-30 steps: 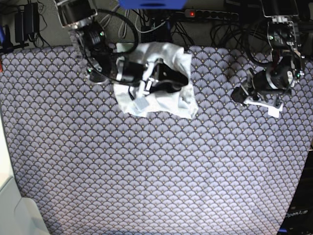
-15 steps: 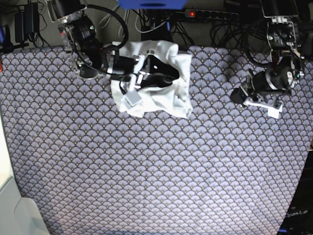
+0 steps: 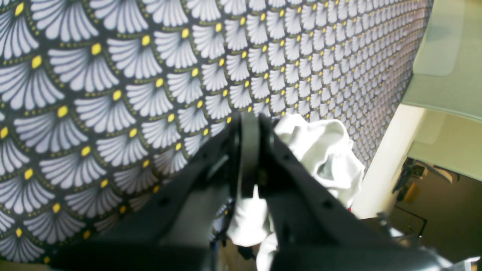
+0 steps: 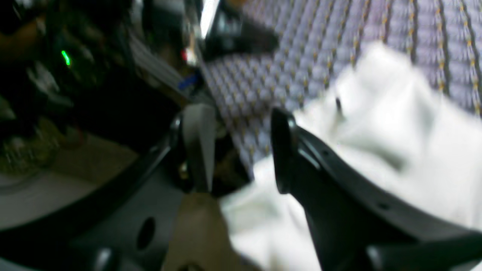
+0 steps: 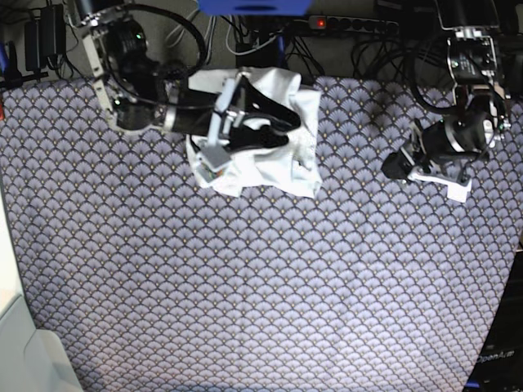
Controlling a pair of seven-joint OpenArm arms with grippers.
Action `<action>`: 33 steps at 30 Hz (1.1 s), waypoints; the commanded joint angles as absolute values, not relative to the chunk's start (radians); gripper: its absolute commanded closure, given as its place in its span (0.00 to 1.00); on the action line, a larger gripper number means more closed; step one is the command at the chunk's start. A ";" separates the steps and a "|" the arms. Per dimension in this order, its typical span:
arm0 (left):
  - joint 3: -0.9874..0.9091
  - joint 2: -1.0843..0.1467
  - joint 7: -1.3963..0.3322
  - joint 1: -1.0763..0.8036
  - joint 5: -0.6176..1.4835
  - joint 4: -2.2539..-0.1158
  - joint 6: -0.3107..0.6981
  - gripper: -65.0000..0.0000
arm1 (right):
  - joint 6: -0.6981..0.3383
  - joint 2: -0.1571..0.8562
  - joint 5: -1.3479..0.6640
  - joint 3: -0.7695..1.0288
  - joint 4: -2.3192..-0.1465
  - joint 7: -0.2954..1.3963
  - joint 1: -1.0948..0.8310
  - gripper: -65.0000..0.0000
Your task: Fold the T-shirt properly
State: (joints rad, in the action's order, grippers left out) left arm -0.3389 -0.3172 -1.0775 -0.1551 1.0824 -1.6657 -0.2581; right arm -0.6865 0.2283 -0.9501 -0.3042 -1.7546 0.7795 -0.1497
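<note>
Base view: the T-shirt (image 5: 270,155) lies bunched in a crumpled heap at the far edge of the patterned cloth (image 5: 261,286), close to the cables (image 5: 245,37) behind the table. The right gripper (image 5: 270,131) is raised high over the heap; the left gripper (image 5: 392,163) rests on the cloth, well apart from the shirt.

Right wrist view: the jaws stand open with a clear gap between them, and no fabric is pinched there. White folds lie under and beside the dark finger (image 4: 286,150); whether it touches them cannot be told, as the picture is blurred.

Left wrist view: the jaws are closed together on nothing, and the shirt (image 3: 324,150) shows only as a distant lump beyond them.

Judgement: the task is at its start, since nothing is yet spread or folded. The step in hand appears to be taking hold of the heap in order to open it out. To do this well, the right gripper should seek a single edge, such as a hem or shoulder seam, rather than a thick bundle of layers, and should draw the shirt toward the middle of the cloth, away from the cables. The left gripper should open and take a second corner, so that the fabric can be stretched flat between both arms.
</note>
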 commanded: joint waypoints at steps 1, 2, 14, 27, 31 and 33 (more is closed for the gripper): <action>-0.346 -0.331 -1.076 -0.143 1.102 -1.678 -0.252 0.98 | -0.698 0.232 -0.974 -0.292 -1.771 0.751 -0.137 0.64; -0.346 -0.331 -1.076 -0.143 1.102 -1.676 -0.252 0.98 | -0.698 0.243 -0.974 -0.288 -1.768 0.751 -0.143 0.67; -0.346 -0.329 -1.076 -0.145 1.104 -1.682 -0.252 0.98 | -0.698 0.189 -0.972 -0.318 -1.508 0.694 -0.151 0.79; -0.340 -0.326 -1.076 -0.148 1.109 -1.687 -0.252 0.98 | -0.698 0.213 -0.974 -0.493 -1.474 0.565 -0.111 0.79; -0.338 -0.323 -1.076 -0.150 1.109 -1.725 -0.252 0.98 | -0.698 0.248 -0.974 -0.493 -1.474 0.562 -0.076 0.79; -0.338 -0.323 -1.078 -0.151 1.109 -1.762 -0.252 0.98 | -0.698 0.269 -0.977 -0.490 -1.478 0.559 -0.065 0.79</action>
